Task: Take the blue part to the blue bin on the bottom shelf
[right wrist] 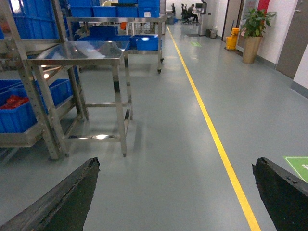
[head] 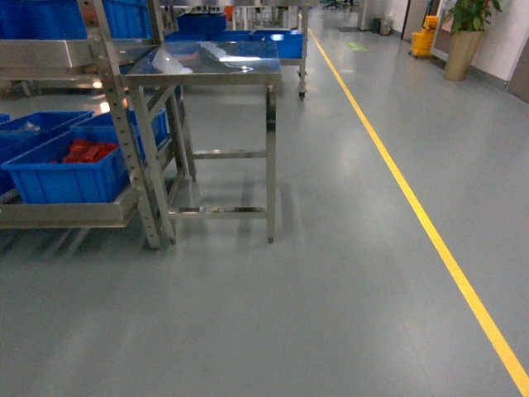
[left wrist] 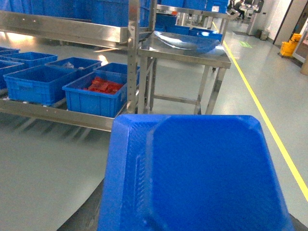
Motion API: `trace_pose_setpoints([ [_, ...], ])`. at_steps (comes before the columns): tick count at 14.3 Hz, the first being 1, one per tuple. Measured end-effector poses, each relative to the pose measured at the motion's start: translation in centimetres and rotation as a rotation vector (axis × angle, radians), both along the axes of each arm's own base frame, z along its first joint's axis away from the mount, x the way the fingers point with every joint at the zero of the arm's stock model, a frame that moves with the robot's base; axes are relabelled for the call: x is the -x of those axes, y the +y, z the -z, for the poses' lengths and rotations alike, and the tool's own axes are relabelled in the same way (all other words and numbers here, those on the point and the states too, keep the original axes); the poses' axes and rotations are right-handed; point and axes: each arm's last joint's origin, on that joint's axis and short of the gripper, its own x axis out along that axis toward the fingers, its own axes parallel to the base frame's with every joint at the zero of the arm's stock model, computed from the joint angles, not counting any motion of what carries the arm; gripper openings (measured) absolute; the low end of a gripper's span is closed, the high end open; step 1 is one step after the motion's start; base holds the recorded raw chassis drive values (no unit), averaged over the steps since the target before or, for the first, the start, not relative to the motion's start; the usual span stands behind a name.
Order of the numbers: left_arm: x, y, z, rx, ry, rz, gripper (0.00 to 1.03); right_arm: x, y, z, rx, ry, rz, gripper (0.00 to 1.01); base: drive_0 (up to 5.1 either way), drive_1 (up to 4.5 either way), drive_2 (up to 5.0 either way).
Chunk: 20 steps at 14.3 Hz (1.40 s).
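Observation:
A large blue part (left wrist: 202, 173) fills the lower half of the left wrist view. My left gripper is shut on it, and a dark finger (left wrist: 89, 216) shows at each of the part's lower corners. The bottom shelf (left wrist: 57, 115) of the steel rack carries several blue bins: one (left wrist: 98, 94) holds red parts, and another (left wrist: 36, 83) beside it looks empty. In the head view the shelf (head: 66, 215) and the bin with red parts (head: 70, 169) sit at the left, and neither gripper shows. My right gripper (right wrist: 175, 163) hangs open over bare floor.
A steel table (head: 207, 62) stands right of the rack's perforated upright (head: 132, 141). A yellow floor line (head: 430, 231) runs down the aisle on the right. Farther back are more blue bins (head: 277, 40), a potted plant (head: 464, 41) and a yellow mop bucket (head: 423, 41).

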Motion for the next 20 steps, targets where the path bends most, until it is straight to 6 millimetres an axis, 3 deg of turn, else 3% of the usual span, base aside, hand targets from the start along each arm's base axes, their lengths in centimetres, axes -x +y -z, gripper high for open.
trace_pose_setpoints([
  [20, 0.01, 0.01, 0.0, -0.001, 0.001, -0.001, 0.43, 0.0, 0.0, 0.01, 0.0, 0.001, 0.0, 0.98, -0.1, 3.9, -4.2],
])
